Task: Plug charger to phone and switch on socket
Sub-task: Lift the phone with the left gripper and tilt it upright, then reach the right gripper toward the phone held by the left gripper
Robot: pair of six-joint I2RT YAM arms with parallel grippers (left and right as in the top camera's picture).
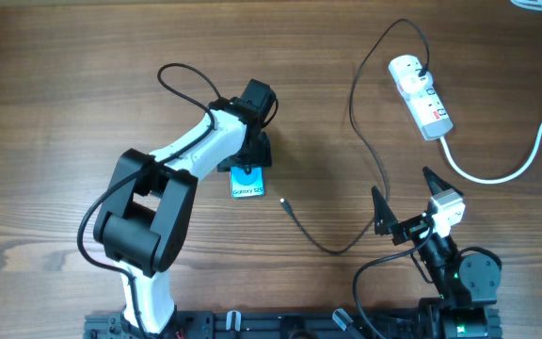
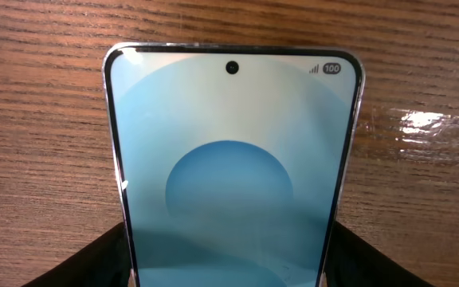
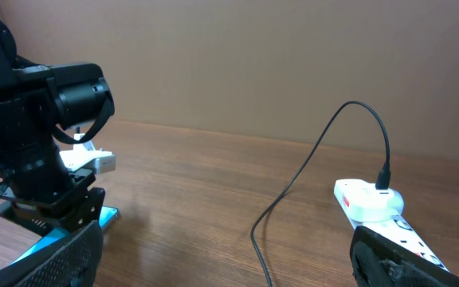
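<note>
The phone (image 1: 247, 183) lies flat on the wooden table, cyan screen up, with a white text strip at its near end. My left gripper (image 1: 251, 155) is down over it; in the left wrist view its two black fingers (image 2: 229, 267) are at both long sides of the phone (image 2: 233, 151). The charger's black cable (image 1: 332, 250) runs from the socket (image 1: 420, 96) in a loop. Its loose connector tip (image 1: 284, 201) lies just right of the phone, not touching it. My right gripper (image 1: 405, 195) is open and empty at the front right, with the cable (image 3: 293, 191) and socket (image 3: 370, 202) ahead of it.
The socket's thick white cord (image 1: 516, 162) curves off to the right edge of the table. The left arm's body (image 1: 149, 212) stands over the front left. In the right wrist view the left arm (image 3: 42, 135) fills the left side.
</note>
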